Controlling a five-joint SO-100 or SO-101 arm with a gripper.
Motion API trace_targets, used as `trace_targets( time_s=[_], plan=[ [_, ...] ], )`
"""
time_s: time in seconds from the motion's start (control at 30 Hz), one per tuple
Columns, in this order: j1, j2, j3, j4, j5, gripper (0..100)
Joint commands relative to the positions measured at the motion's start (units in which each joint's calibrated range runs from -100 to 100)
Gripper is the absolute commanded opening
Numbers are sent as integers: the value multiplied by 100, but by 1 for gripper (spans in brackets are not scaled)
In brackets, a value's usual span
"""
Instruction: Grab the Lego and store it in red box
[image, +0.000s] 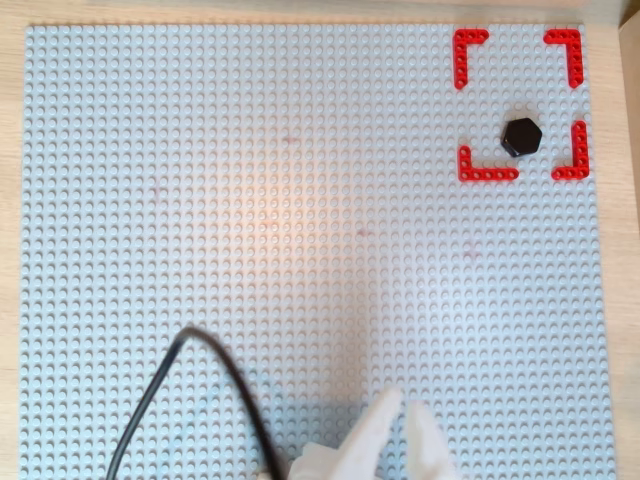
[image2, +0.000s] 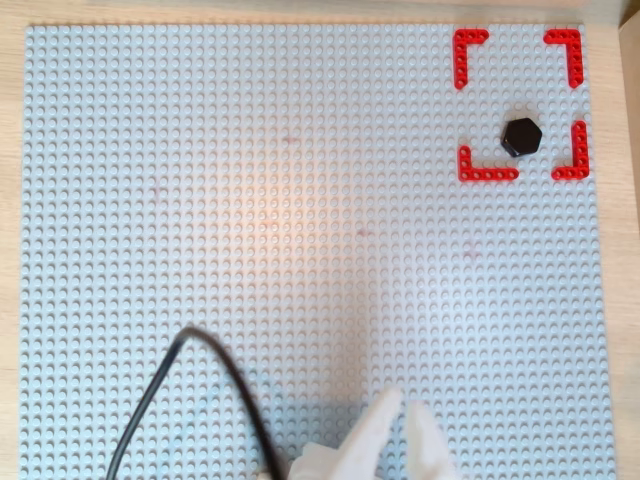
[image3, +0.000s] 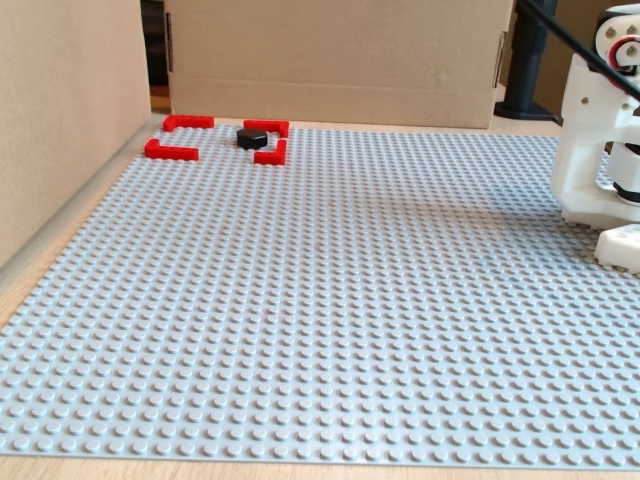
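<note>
**Black Lego sits inside the red box; arm far off at the opposite edge**

In both overhead views the Lego (image: 521, 136) (image2: 521, 136) lies within the red box (image: 486, 174) (image2: 486, 174), toward its lower middle, nearer the bottom-left corner piece than the others and touching none of them. The fixed view shows the same: the Lego (image3: 251, 138) rests flat on the studs among the red corner pieces (image3: 170, 151) at the far left.

The gripper (image: 402, 415) (image2: 402, 415) enters at the bottom edge of the overhead views, its two white fingers slightly parted and empty, well apart from the box. A black cable (image: 225, 370) arcs over the plate just left of it. In the fixed view only the white arm base (image3: 600, 130) shows at the right edge.

The grey baseplate (image: 300, 200) (image3: 330, 300) is bare between arm and box. The box lies close to the plate's top right corner in the overhead views. Cardboard walls (image3: 340, 60) stand along the far side and the left side in the fixed view, the left one just beside the box.
</note>
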Motion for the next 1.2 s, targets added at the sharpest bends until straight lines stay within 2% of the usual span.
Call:
trace_targets(
  time_s=[0.0,0.33,1.17],
  plan=[
    [-430,-697,-93,51,-26,2],
    [-549,-2392,752,42,0,2],
    [-557,-2375,789,42,16,2]
  ],
)
